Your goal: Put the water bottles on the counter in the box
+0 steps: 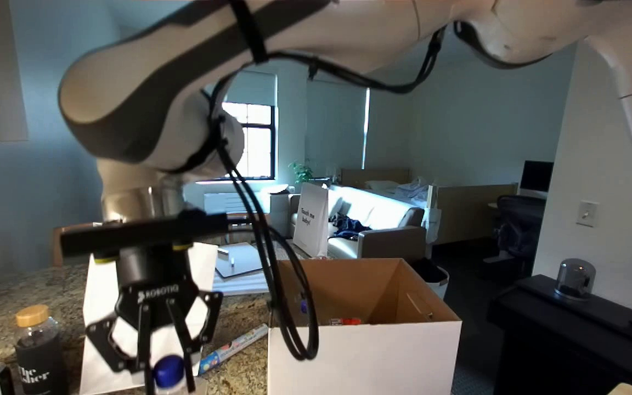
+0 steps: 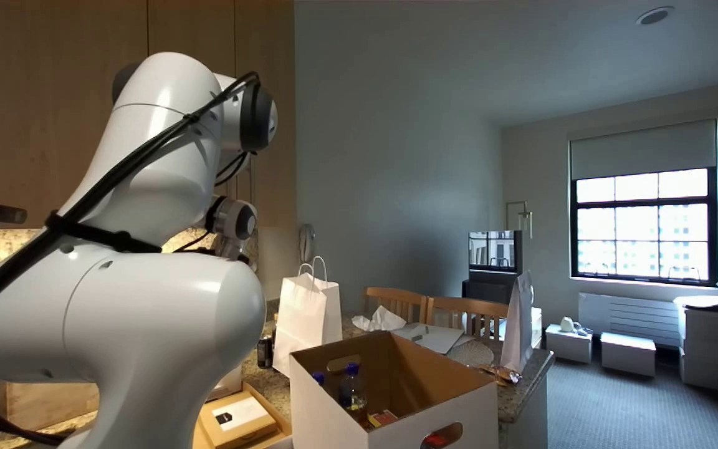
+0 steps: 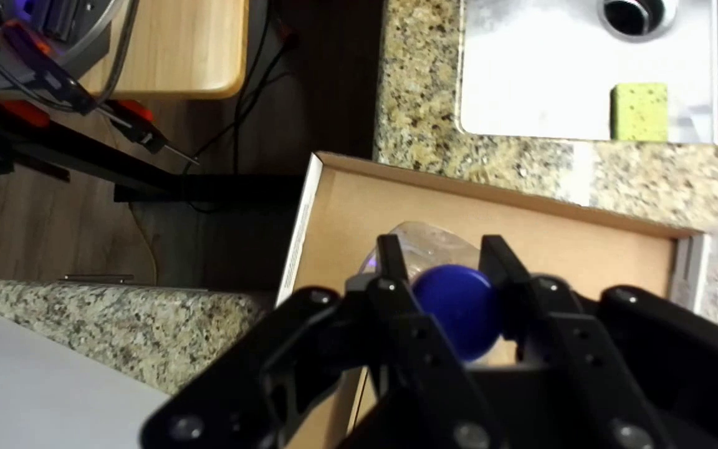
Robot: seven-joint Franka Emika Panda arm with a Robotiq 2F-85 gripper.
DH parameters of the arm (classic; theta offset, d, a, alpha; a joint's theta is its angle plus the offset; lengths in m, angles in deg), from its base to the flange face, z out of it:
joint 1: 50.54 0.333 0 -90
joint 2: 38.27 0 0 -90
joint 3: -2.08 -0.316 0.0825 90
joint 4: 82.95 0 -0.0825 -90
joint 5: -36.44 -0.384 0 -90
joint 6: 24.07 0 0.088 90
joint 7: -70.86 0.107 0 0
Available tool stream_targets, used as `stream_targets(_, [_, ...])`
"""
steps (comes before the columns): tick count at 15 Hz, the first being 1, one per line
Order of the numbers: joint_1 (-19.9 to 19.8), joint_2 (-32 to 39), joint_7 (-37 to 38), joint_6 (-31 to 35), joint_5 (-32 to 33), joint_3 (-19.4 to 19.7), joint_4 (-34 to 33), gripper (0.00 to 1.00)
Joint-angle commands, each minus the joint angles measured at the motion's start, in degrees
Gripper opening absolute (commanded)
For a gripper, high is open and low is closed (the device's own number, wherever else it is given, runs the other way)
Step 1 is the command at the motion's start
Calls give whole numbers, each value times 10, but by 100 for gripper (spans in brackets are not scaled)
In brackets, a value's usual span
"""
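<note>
Sunlit apt kitchen w/ a speckled stone counter (image 1: 3,299); wrist view puts a sink (image 3: 533,81) near its inner corner. Claw (image 3: 444,259) is clamped on a water bottle (image 3: 430,243), jaws in against both sides at the blue cap (image 3: 457,312). Btl is over a shallow carton (image 3: 359,199) lying along the counter's sink-side edge; can't tell if the base touches. Step in hand is prob. the lift: go straight up & slow, b/c a grip this high may let the body swing, and get the base well above the walls of the box (image 1: 365,356) before crossing. Then centre over the opening, lower upright beside the others, let go low. Box overlaps the counter's edge in both exterior views, so what bears it is hidden. Contents: two blue-capped btls (image 2: 353,394) close to a corner, plus a red-and-yellow pkg (image 2: 382,418); anything else is too hidden to ID. Also: flat brown pkg (image 2: 239,418) in an open tray (image 2: 277,415) next to the box; white paper bag (image 2: 308,324) on the counter, handles up, contents hidden; wooden-lidded tumbler (image 1: 39,351), contents unclear; yellow sponge (image 3: 641,112) by the sink's edge.
</note>
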Motion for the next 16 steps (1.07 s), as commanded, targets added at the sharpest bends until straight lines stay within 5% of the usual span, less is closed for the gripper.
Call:
stream_targets(1, [-58, -102, 10, 1, -53, 7, 36, 14])
stream_targets(10, [-239, -255, 6, -5, -142, 83, 60, 14])
stream_targets(16, [-347, -344, 3, 26, -169, 169, 173, 14])
